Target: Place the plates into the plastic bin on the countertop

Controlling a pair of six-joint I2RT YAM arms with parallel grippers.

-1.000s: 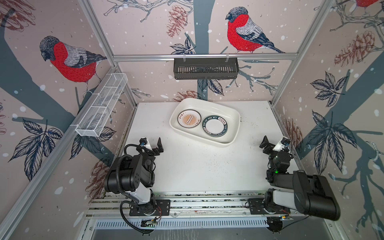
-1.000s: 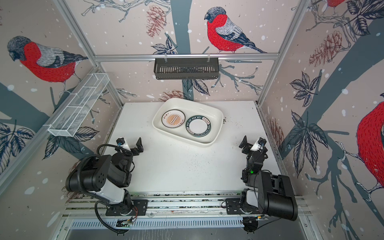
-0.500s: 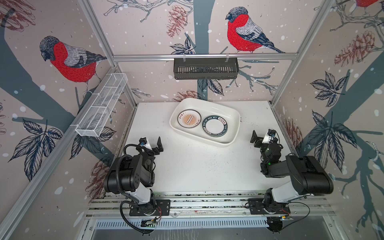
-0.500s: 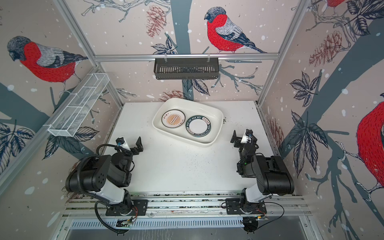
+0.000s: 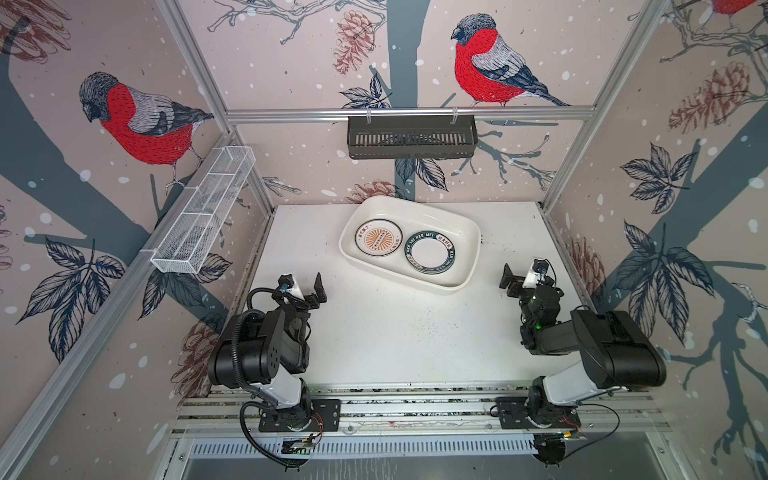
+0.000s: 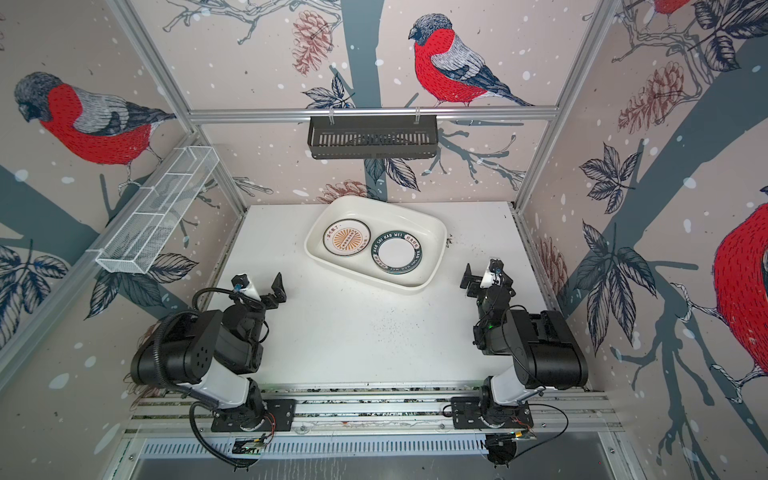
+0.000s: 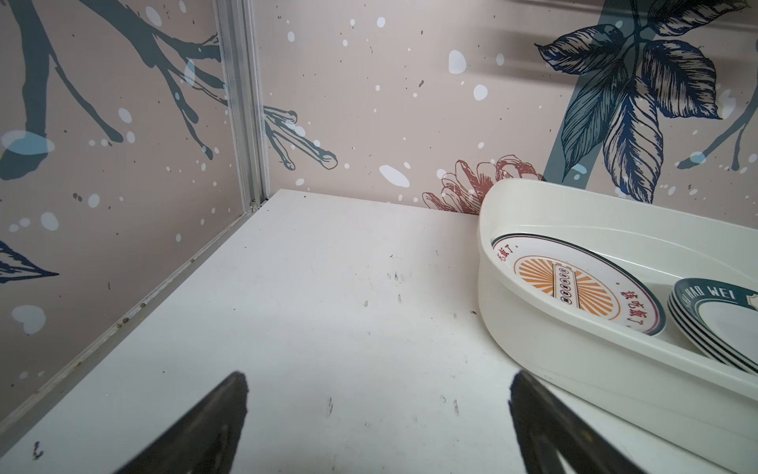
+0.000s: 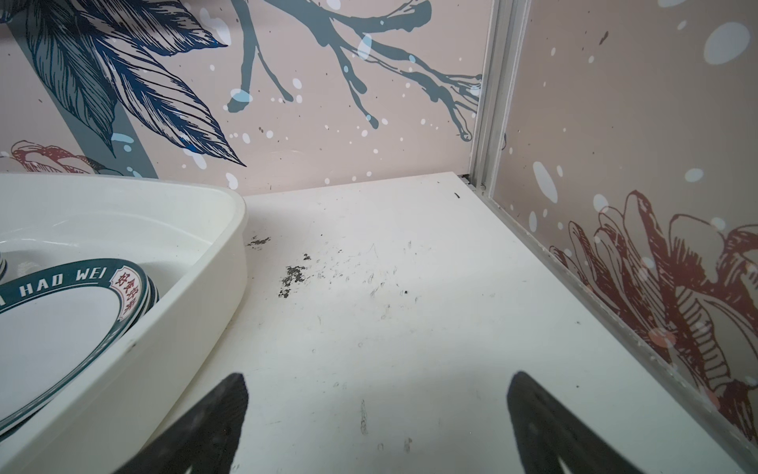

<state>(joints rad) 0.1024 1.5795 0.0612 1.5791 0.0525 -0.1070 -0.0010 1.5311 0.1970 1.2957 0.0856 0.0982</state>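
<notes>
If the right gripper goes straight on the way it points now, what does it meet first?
Likely bare countertop beside the bin, then the back wall. The right gripper, open, aims past the bin's corner; depth is unclear.

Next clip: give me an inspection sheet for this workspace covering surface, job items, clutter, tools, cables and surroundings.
Surface: white countertop, speckled and scuffed; dark smudge beside the bin's corner.
Job's things: plastic bin at the back, set at an angle; inside it lie a sunburst plate and a green-rimmed stack side by side. No plates seen outside it.
Clutter: nothing seen.
Grippers: left tool and right tool both open, empty, apart from the bin.
Cables: corrugated hose looped on the left arm; thin wires at the right base.
Surroundings: black slatted basket on the back rail, white wire-mesh basket on the left rail.
</notes>
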